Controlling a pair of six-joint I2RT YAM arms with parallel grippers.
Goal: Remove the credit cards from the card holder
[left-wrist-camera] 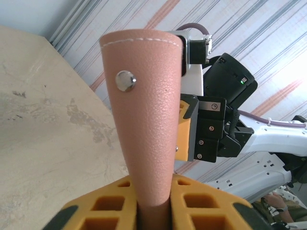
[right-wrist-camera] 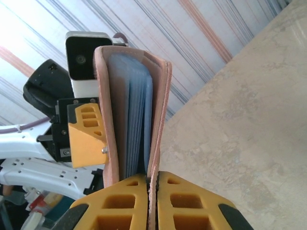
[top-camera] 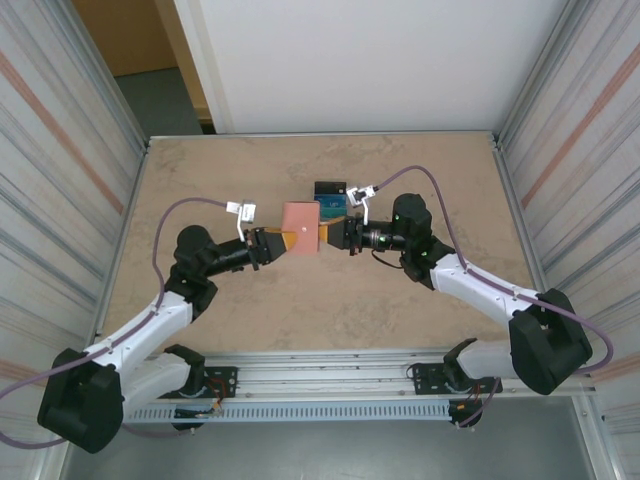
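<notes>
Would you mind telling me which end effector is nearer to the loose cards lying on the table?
Right. The right end effector grips the wallet directly beside the cards; the left end effector holds the wallet's opposite side, farther away.

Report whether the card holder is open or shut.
Partly open: the card holder's two leather covers stand slightly apart, with pale blue inner pockets showing between them.

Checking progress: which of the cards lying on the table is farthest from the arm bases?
The black card; the teal card lies just on the near side of it.
</notes>
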